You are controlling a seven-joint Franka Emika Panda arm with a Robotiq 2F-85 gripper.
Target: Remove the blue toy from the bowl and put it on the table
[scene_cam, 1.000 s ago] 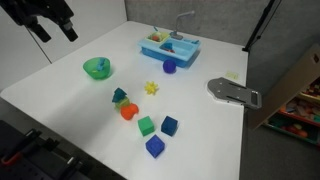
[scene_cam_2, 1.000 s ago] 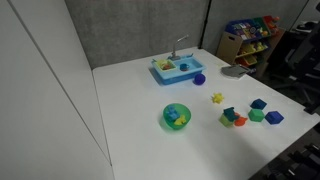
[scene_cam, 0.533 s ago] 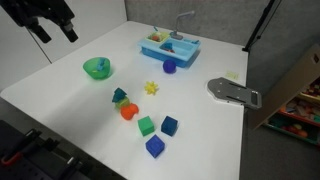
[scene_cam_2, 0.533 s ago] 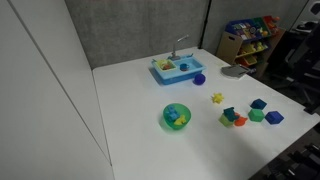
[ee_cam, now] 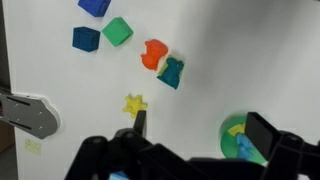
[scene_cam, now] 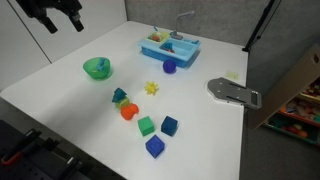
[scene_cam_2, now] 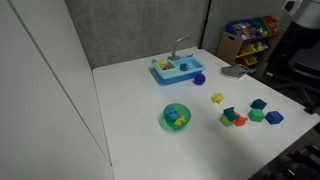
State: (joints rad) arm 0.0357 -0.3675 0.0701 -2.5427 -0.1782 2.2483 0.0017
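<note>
In an exterior view the bowl point(scene_cam: 97, 68) stands on the table point(scene_cam: 60, 100); the wrist view shows the toy point(ee_cam: 244, 148) lying inside it. From the bowl, the sink tray point(scene_cam: 170, 46) is at two o'clock, the star point(scene_cam: 151, 88) at four and the cluster of blocks point(scene_cam: 146, 125) at five. The ball point(scene_cam: 169, 67) is near the tray, at its six o'clock.

Sink tray point(scene_cam: 165, 54), purple piece point(scene_cam: 169, 67) just beside it; yellow star point(scene_cam: 151, 88), green block point(scene_cam: 146, 125) apart.

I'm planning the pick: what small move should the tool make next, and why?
Probably lower the tool toward the bowl: it hangs high above the table with jaws open, and the blue toy lies in the bowl.
</note>
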